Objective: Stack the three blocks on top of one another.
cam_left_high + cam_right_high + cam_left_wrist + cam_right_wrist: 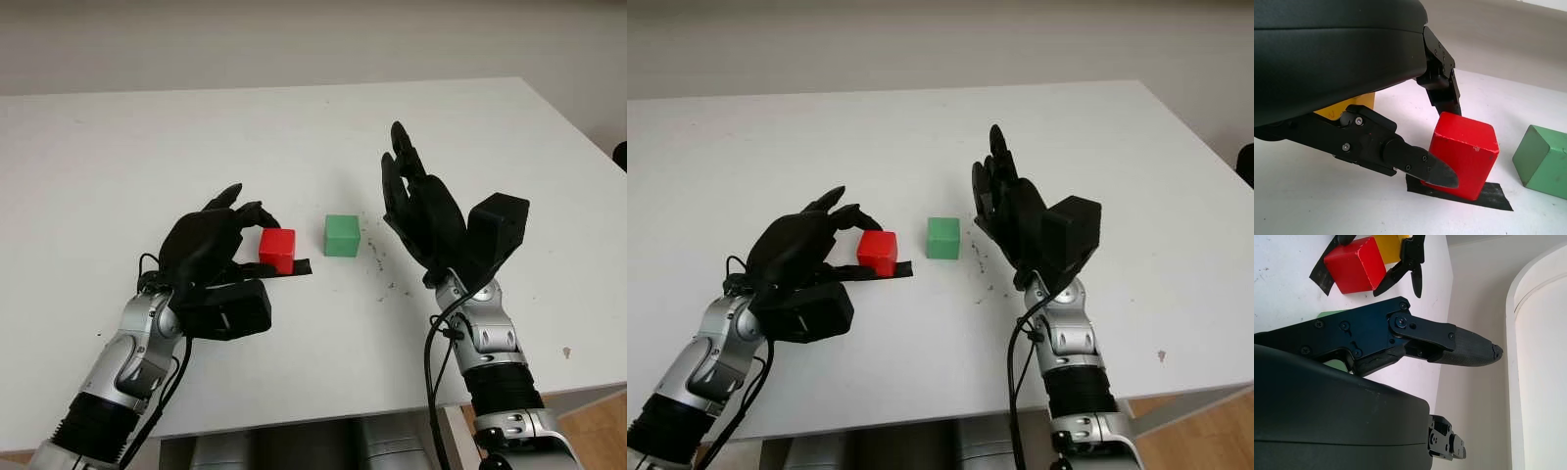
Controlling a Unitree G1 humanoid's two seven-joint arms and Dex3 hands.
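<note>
A red block (277,250) sits on a strip of black tape (1493,196) left of centre on the white table (294,127). My left hand (257,240) curls around it from the left, with the thumb tip (1442,175) on its near face and another finger (1444,93) at its far top edge. A yellow block (1364,100) stands just left of the red one, under the left palm. The green block (342,235) stands alone just right of the red one. My right hand (421,211) is open and raised upright, a little to the right of the green block.
Small dark specks (382,269) mark the table between the green block and the right hand. The table's front edge (343,406) is near both arms. A pale wall (294,39) runs behind the table.
</note>
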